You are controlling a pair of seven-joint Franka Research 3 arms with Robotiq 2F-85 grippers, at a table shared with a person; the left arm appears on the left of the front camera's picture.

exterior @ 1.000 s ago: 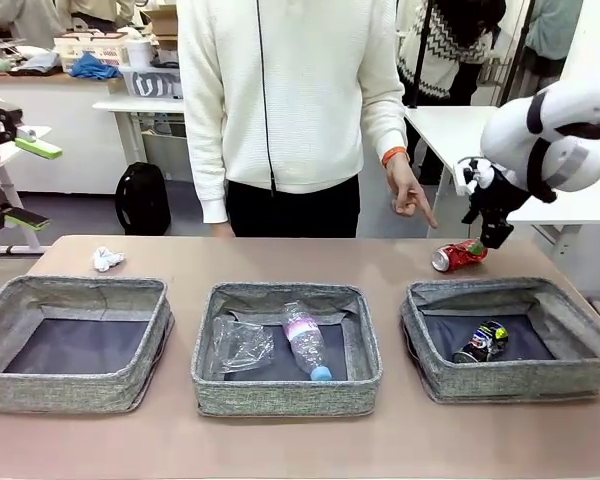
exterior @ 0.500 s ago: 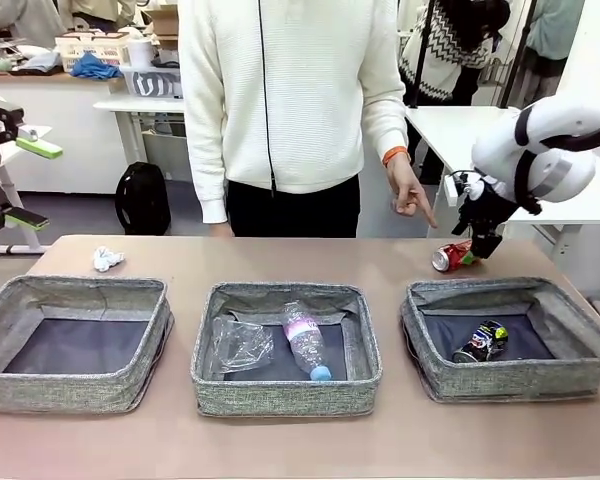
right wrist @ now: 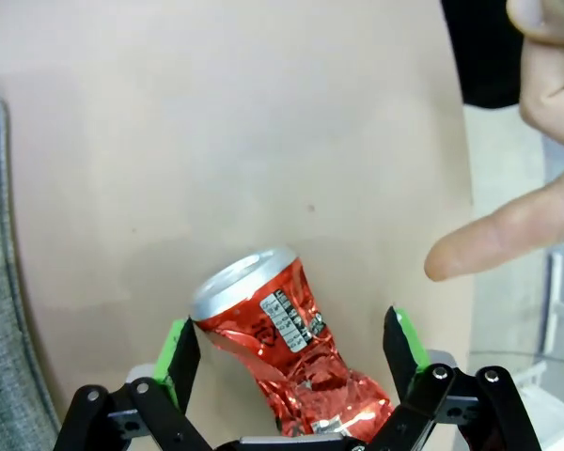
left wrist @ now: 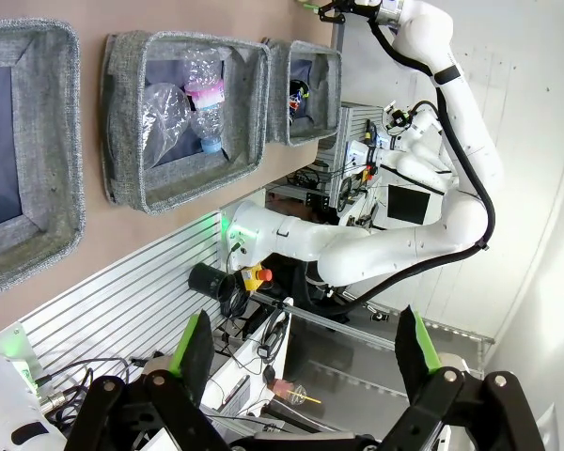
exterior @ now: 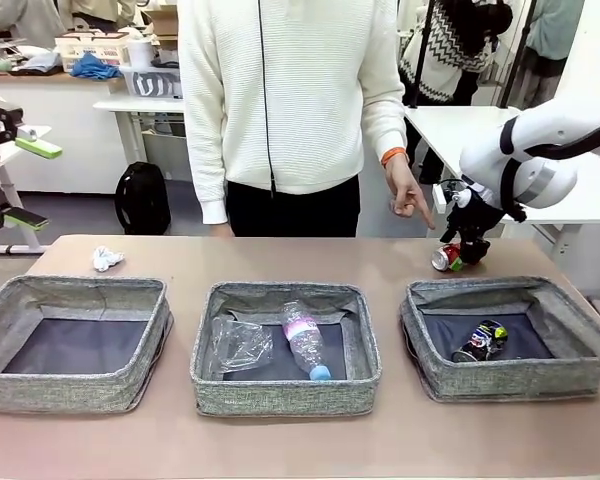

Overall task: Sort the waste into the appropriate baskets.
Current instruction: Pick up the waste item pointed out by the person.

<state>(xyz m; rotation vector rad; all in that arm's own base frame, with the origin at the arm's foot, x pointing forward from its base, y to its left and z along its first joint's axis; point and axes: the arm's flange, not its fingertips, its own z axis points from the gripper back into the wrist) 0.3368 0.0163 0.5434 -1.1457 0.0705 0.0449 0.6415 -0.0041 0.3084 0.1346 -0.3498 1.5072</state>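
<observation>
No legible text, red can (right wrist: 291, 352) bears a small white print panel, characters too fine to read, bottle (exterior: 305, 345) has a pink label, print not resolvable, black can (exterior: 481, 341) shows coloured markings, no words made out.

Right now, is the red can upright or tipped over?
Tipped over: the red can lies crushed on its side on the table, its silver top facing sideways, inside the open right end effector.

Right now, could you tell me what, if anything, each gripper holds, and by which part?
Nothing is held: the right gripper stands open astride the lying red can; the left gripper is open, empty.
</observation>
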